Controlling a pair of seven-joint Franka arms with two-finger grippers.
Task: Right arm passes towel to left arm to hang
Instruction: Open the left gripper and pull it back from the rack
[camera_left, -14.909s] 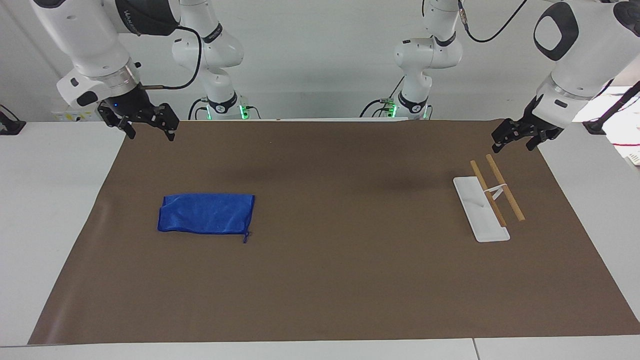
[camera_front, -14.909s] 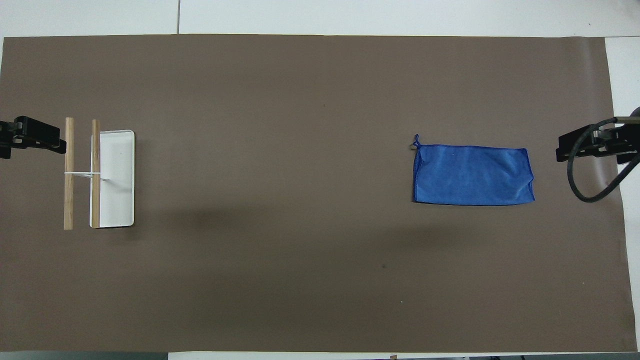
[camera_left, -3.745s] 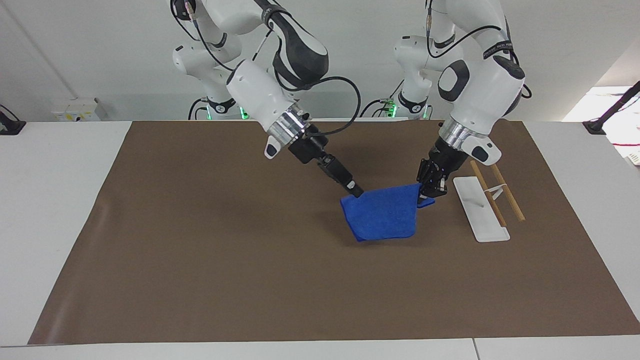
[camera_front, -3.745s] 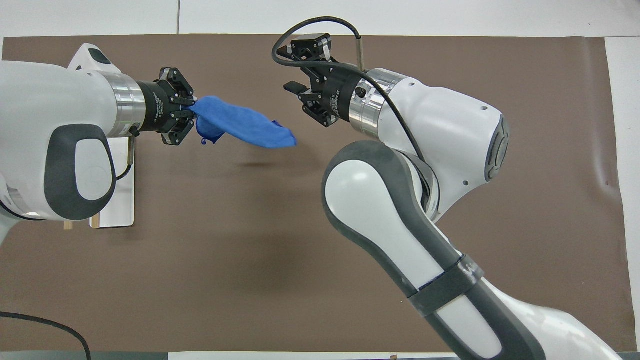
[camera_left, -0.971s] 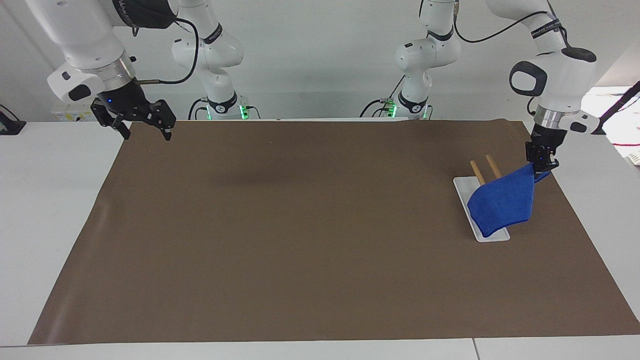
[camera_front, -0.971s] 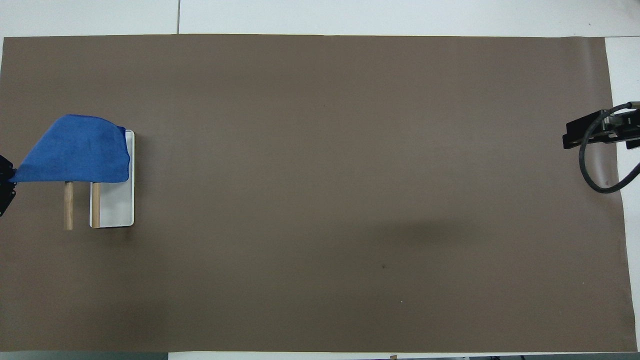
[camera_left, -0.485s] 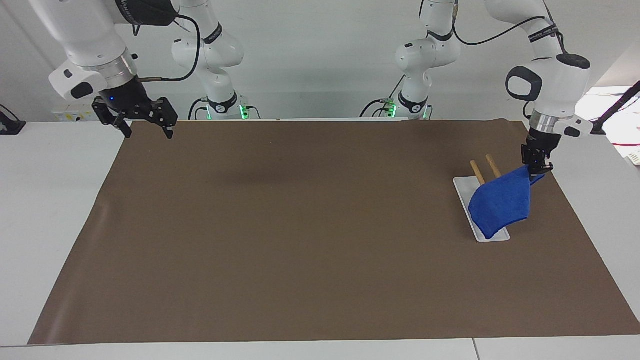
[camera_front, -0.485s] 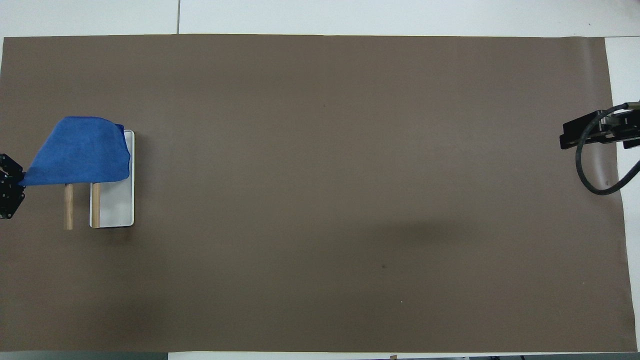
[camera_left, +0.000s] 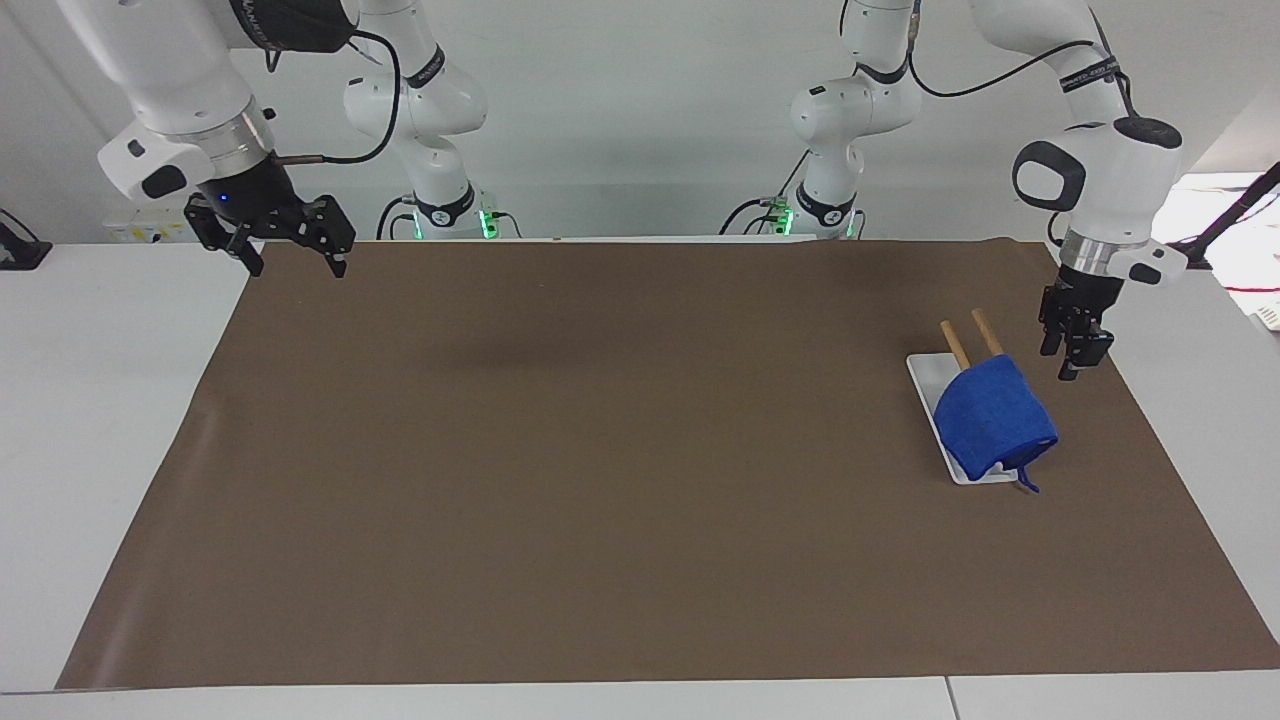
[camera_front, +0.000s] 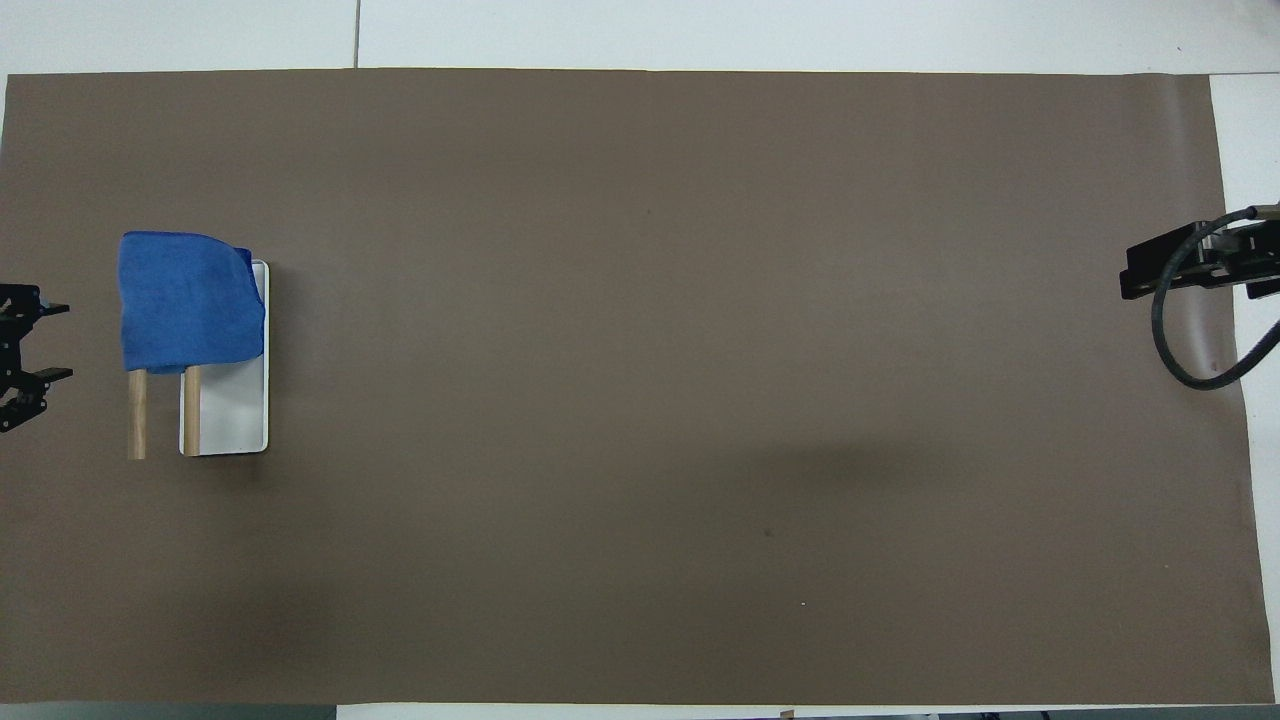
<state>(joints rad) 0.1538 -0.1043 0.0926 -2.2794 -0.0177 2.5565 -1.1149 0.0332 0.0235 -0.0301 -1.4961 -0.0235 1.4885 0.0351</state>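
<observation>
The blue towel (camera_left: 995, 417) hangs draped over the two wooden bars of the small rack (camera_left: 962, 345), its loop tag dangling at the lower corner; it also shows in the overhead view (camera_front: 188, 302). My left gripper (camera_left: 1067, 352) is open and empty, just beside the rack toward the left arm's end of the table, apart from the towel; it shows at the edge of the overhead view (camera_front: 30, 340). My right gripper (camera_left: 290, 252) is open and empty, raised over the mat's corner at the right arm's end, where that arm waits (camera_front: 1190, 270).
The rack stands on a white base tray (camera_left: 928, 385), also seen from overhead (camera_front: 232, 420). A brown mat (camera_left: 620, 480) covers most of the white table.
My left gripper has let go of the towel corner and opened, drawing slightly away. The freed corner has dropped, so the towel now hangs over both bars. The right arm has not moved.
</observation>
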